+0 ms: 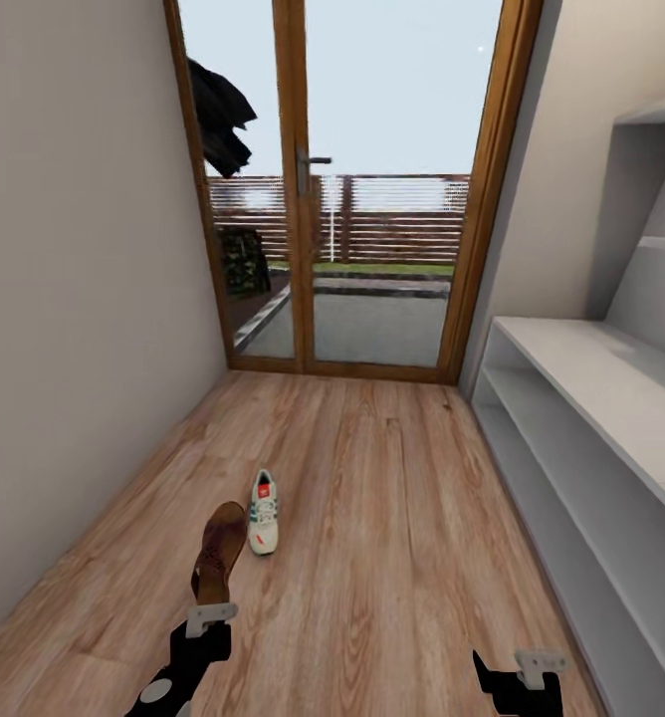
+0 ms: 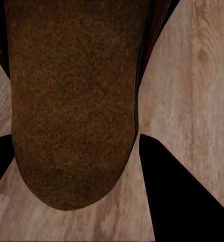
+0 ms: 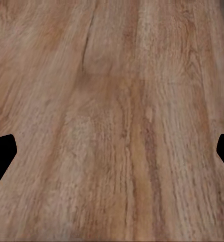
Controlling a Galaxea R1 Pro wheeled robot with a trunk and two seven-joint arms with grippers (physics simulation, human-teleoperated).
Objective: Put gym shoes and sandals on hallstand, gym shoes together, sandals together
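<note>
A dark brown sandal [image 1: 220,553] with a tan footbed sticks out forward from my left gripper [image 1: 211,612], which is shut on its near end. In the left wrist view the sandal's footbed [image 2: 71,101] lies between the two black fingers [image 2: 184,194]. One white gym shoe [image 1: 263,513] with a red heel patch lies on the corridor floor [image 1: 402,518] just right of the sandal. The hallstand [image 1: 611,383], pale grey-white with long open compartments, runs along the right wall. My right gripper [image 1: 517,669] hangs open over bare planks [image 3: 117,126], near the hallstand's front.
A glass door with a wooden frame [image 1: 303,199] closes the corridor's far end. A plain wall [image 1: 74,299] bounds the left side. Wall shelves [image 1: 661,115] rise above the hallstand.
</note>
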